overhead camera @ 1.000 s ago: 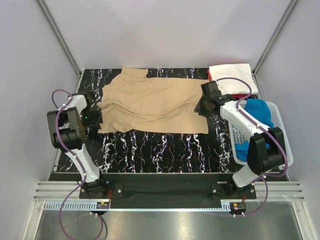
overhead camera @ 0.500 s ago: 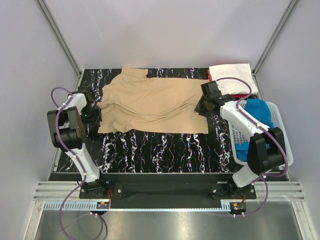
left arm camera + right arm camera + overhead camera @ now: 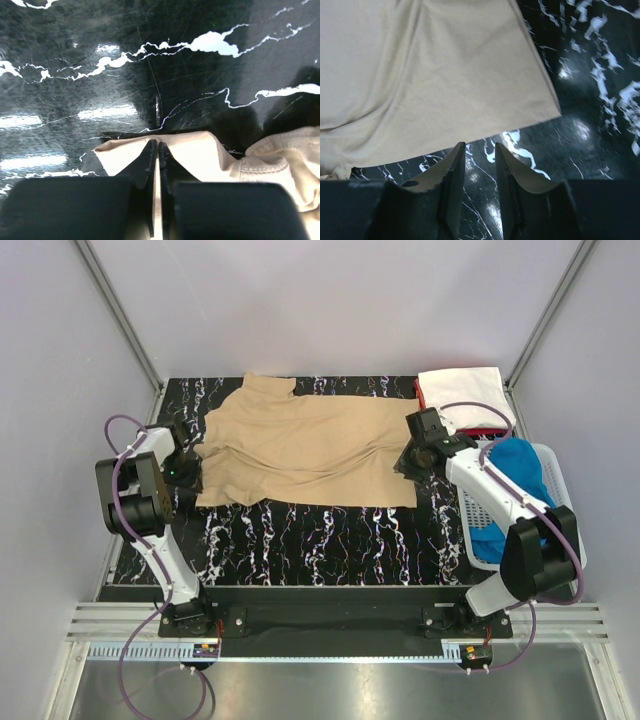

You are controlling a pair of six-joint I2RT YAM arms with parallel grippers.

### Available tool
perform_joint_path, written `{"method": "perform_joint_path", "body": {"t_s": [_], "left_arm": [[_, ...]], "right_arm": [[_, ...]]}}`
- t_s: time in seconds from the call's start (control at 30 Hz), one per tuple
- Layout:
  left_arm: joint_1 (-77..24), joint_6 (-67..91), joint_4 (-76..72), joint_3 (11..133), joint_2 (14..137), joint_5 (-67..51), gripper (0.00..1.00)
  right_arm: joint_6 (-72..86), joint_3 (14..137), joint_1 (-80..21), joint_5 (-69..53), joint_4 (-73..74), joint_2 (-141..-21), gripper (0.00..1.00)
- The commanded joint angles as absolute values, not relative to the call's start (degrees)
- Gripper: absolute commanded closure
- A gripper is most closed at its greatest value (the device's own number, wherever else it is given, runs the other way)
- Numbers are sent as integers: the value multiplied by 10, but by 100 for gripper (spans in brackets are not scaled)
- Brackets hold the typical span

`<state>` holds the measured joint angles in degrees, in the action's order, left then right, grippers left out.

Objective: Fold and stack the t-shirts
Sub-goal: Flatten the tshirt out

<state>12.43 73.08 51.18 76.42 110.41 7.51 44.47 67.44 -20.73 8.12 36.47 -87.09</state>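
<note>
— Clamping the left gripper (image 3: 154, 145) shut on the tan t-shirt (image 3: 300, 445), by the left edge of the bench (image 3: 320, 535)?
— Yes. Holding the right gripper (image 3: 480, 150) part-open beside its right hem, gripping nothing.
— Getting far?
— Hardly: lying unfolded. Seeing only the white and red t-shirts (image 3: 462, 390) folded, far right corner; leaving the blue t-shirt (image 3: 515, 462) in the basket (image 3: 558, 475).

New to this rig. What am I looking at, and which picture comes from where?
This is a robot: a left arm and a right arm at a black table. The wide picture looks down from above; the close-ups come from a camera on each wrist. A tan shirt lies spread, a white shirt on a red one at right, a blue shirt in a basket. The left tool is shut on the tan shirt's edge. The right tool is open near its hem, holding nothing.
</note>
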Motion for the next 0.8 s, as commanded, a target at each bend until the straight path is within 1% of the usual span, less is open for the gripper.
{"method": "perform_joint_path", "body": {"t_s": [0.0,0.07,0.13,0.23,0.33,0.47,0.77], "left_arm": [[124,712,510,768,1066,98,100],[123,704,510,765,1051,106,100],[120,697,510,756,1021,121,100],[114,688,506,736,971,135,100],[105,671,480,710,929,136,100],[105,650,447,676,891,104,100],[105,627,423,652,877,72,100]], "right_arm": [[524,661,-205,139,453,-831,62],[582,643,-206,139,473,-824,61],[629,613,-206,138,472,-819,57],[672,583,-205,145,471,-830,53],[706,564,-206,153,455,-845,50],[725,570,-206,175,439,-870,50],[755,598,-206,210,412,-933,52]]}}
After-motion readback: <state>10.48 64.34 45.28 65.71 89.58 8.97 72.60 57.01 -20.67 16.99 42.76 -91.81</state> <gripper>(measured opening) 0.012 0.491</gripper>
